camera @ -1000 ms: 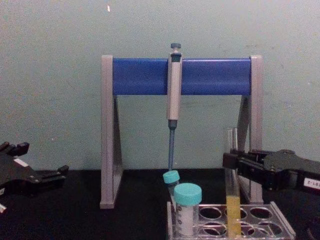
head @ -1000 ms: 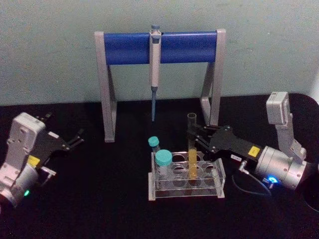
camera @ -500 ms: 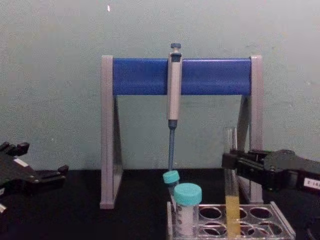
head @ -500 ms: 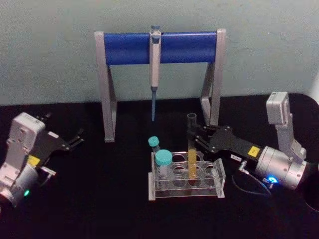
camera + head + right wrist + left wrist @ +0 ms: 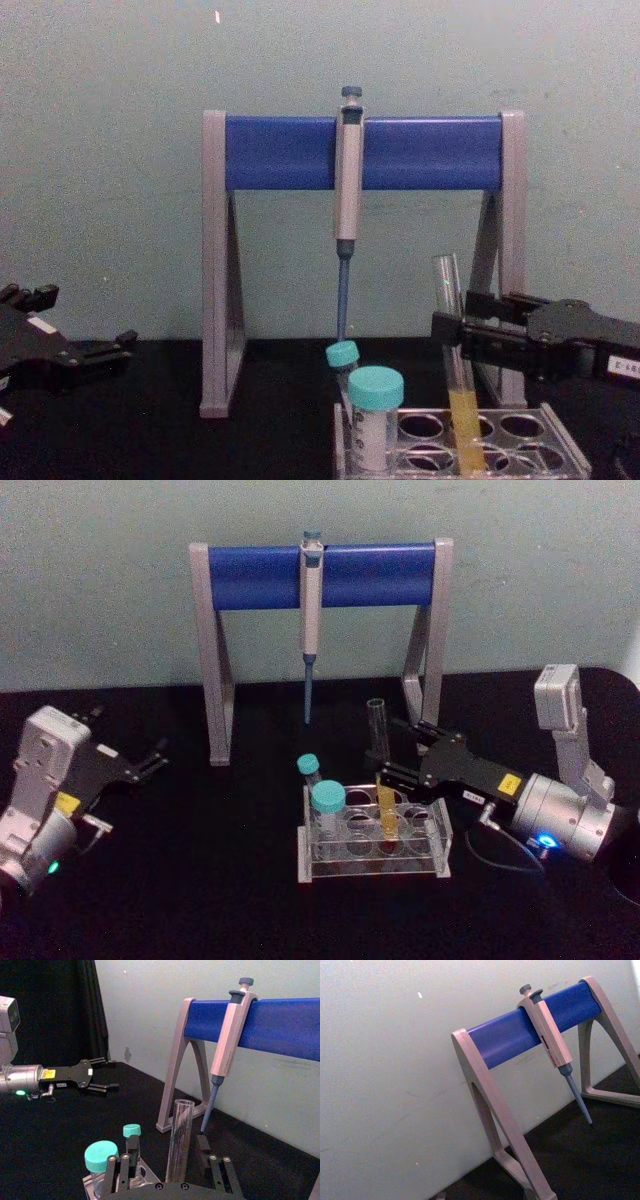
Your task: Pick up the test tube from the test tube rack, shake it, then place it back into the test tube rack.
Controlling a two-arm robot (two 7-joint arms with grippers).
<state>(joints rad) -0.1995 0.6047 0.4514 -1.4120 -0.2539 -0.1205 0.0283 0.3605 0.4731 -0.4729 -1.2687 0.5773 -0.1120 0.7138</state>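
Test tube: the test tube (image 5: 379, 770) leans in the test tube rack (image 5: 375, 836), its open top tipped toward the robot's left and its yellow-filled foot down in a hole of the middle column (image 5: 458, 385).
Right gripper: the right gripper (image 5: 392, 752) comes in from the right, and its fingers (image 5: 452, 329) are opening around the glass about halfway up, above the liquid; from its own wrist camera the clear tube (image 5: 178, 1141) rises between the two black fingers (image 5: 204, 1146).
Rack: it sits on the black counter (image 5: 220, 880), with two teal-capped vials (image 5: 326, 813) standing at its left end.
Left gripper: the left gripper (image 5: 154, 759) rests low over the counter at the far left, well apart from the rack, fingers spread open (image 5: 104, 1075).
Behind: a pipette (image 5: 311, 620) hangs from the blue bar of the grey stand (image 5: 213, 650).
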